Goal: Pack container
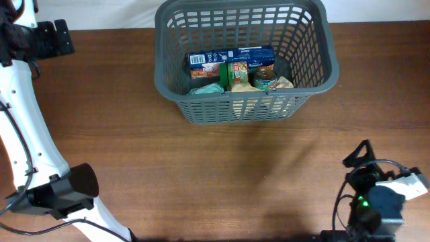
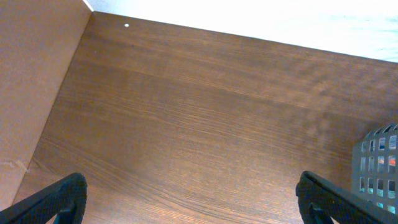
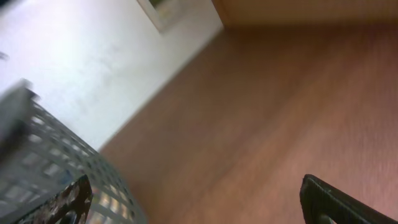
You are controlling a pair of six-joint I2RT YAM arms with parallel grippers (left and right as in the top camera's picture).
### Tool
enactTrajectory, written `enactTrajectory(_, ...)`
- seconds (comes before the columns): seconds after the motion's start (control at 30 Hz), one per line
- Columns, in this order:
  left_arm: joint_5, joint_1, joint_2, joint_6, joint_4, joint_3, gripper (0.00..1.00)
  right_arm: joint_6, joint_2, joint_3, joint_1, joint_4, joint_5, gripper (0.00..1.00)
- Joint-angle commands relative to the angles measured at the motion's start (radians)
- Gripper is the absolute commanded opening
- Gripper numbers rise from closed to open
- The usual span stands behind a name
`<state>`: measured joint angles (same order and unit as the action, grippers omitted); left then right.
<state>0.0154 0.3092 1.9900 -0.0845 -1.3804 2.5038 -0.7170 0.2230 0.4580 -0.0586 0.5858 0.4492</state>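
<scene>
Packing looks done or nearly so: neither gripper carries anything, and no loose item shows on the table (image 1: 201, 175). The left gripper (image 2: 193, 202) has its jaws spread wide over bare wood at the far left. The right gripper (image 3: 199, 205), near right, is equally wide and empty. The container (image 1: 322, 74) stands at the far centre, holding a blue box (image 1: 228, 58), a green packet (image 1: 237, 74) and a can (image 1: 265, 79).

Dark grey lattice basket (image 1: 309, 81) on brown wood-grain table (image 1: 201, 175).
</scene>
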Motion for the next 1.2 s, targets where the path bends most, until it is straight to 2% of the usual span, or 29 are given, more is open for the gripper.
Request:
enactTrajectory(0.0,-0.003,0.002,0.005,0.013,0.002,0.0,0.99,-0.081,-0.032,-0.08,-0.009,-0.007,-0.005,0.99)
enactTrajectory(0.23,-0.003,0.002,0.005,0.013,0.002,0.0,0.99,0.053,-0.087,-0.193,-0.009,-0.007,-0.006,0.99)
enactTrajectory(0.4,-0.003,0.002,0.005,0.013,0.002,0.0,0.99,0.247,-0.128,-0.245,-0.009,-0.009,-0.006,0.99)
enactTrajectory(0.6,-0.003,0.002,0.005,0.013,0.002,0.0,0.99,0.579,-0.153,-0.269,-0.009,-0.032,-0.1,0.99)
enactTrajectory(0.7,-0.003,0.002,0.005,0.013,0.002,0.0,0.99,0.774,-0.17,-0.277,-0.009,-0.056,-0.216,0.99)
enactTrajectory(0.83,-0.003,0.002,0.005,0.013,0.002,0.0,0.99,0.931,-0.207,-0.31,-0.008,-0.098,-0.403,0.99)
enactTrajectory(0.93,-0.003,0.002,0.005,0.013,0.002,0.0,0.99,0.949,-0.22,-0.324,-0.007,-0.109,-0.492,0.99)
enactTrajectory(1.17,-0.003,0.002,0.005,0.013,0.002,0.0,0.99,0.948,-0.22,-0.325,-0.007,-0.123,-0.524,0.99)
